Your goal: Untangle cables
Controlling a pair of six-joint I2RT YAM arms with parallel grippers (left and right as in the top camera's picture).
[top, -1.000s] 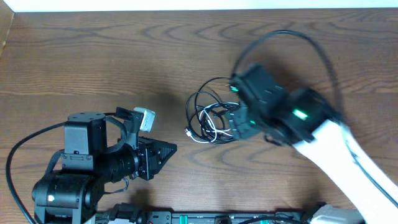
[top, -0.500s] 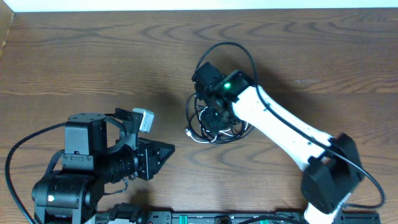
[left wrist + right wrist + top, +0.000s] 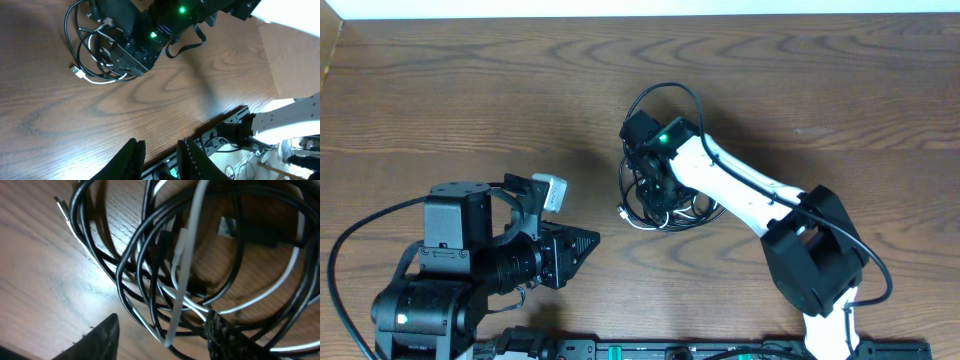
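At mid-frame in the overhead view: cables point(image 3: 642, 205), several black cords and one white cord point(image 3: 642, 225), all in one heap of overlapping loops on the wood table point(image 3: 470, 90). Status: no cord is drawn free and none is laid apart. The untangling looks barely begun, with all of the separating left to do. Right arm point(image 3: 740, 192), white: reaches from the lower right up and leftward, bent at the elbow, with the right gripper point(image 3: 658, 190) pointed down into the heap. Left arm point(image 3: 450, 260), lower left: folded low. Left gripper point(image 3: 588, 243): points rightward, well apart from the cords.

Upper left in the left wrist view: the cables point(image 3: 80, 30), with the right gripper point(image 3: 112, 52) set on the right half of the heap. A white plug end trails at the heap's left edge. Bottom edge: left gripper point(image 3: 162, 157), two fingers with a narrow gap and nothing in it. It is released and empty, over bare wood.

Across the whole right wrist view: the cables point(image 3: 135, 265) close up, black loops crossing one another, with the white cord point(image 3: 182, 255) running top to bottom through them. Bottom edge: right gripper point(image 3: 165, 342), fingers standing apart with several strands between them. The jaws are released, and nothing is visibly pinched.
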